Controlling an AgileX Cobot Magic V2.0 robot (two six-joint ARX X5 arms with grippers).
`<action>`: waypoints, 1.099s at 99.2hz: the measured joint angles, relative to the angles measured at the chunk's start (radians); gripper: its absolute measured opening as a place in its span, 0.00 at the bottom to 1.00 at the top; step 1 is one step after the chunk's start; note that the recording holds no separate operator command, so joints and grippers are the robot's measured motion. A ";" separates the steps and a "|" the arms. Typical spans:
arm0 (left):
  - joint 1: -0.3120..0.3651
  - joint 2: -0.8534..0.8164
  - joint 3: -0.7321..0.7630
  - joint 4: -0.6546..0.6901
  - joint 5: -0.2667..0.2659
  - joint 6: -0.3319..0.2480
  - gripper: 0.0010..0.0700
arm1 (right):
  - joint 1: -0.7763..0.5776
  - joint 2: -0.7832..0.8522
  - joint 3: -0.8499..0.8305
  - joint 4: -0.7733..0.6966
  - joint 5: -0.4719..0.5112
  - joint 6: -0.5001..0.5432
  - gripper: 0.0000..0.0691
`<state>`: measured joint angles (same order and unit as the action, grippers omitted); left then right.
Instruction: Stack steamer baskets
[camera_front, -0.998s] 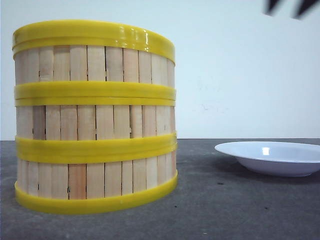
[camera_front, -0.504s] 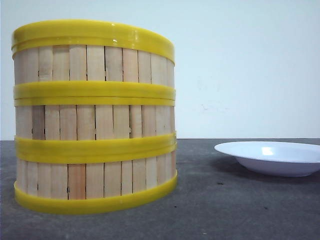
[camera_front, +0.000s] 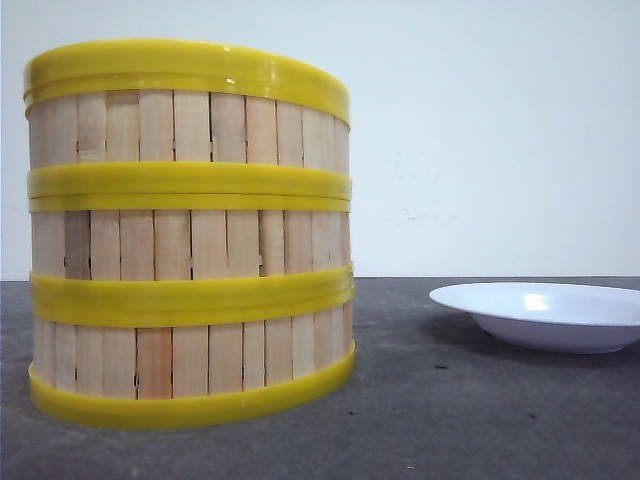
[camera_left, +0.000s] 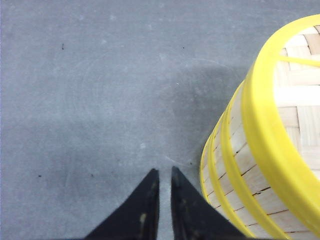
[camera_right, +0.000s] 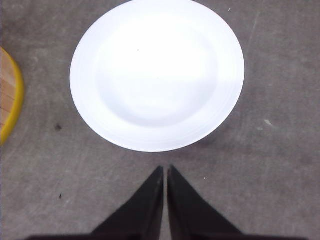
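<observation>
On the table (camera_front: 480, 420), three steamer baskets (camera_front: 190, 235) stacked, one plate (camera_front: 545, 315).

You saw the baskets (camera_front: 190, 235) built of pale wood slats, matt and lightly grained, a few slats a warmer tan than the rest. Their rims were yellow plastic – smooth and glossy, catching small highlights along the top edge. Inside the top basket (camera_left: 300, 100), the floor looked like flat woven strips of light wood, crossed by a thin yellow bar. The plate (camera_right: 157, 74) was white and smooth, with a soft sheen – ceramic or plastic, you could not tell which. The table (camera_front: 450, 410) was a dark grey, matt surface, faintly mottled and scuffed, with small specks. The fingers (camera_left: 145, 210) (camera_right: 150, 205) of both grippers looked black and matt.
</observation>
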<state>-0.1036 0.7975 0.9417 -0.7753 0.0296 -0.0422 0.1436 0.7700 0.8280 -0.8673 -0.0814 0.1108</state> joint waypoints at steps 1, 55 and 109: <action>0.000 0.000 0.000 0.000 0.000 0.000 0.01 | 0.000 0.000 0.000 0.001 0.001 0.000 0.01; 0.005 -0.023 -0.035 0.059 -0.030 0.028 0.01 | 0.000 0.000 0.000 0.004 0.002 0.002 0.01; 0.023 -0.701 -0.859 0.569 -0.056 -0.007 0.01 | 0.000 0.000 0.000 0.004 0.003 0.002 0.01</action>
<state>-0.0807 0.0967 0.0826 -0.2062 -0.0261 -0.0490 0.1436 0.7700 0.8280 -0.8631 -0.0788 0.1123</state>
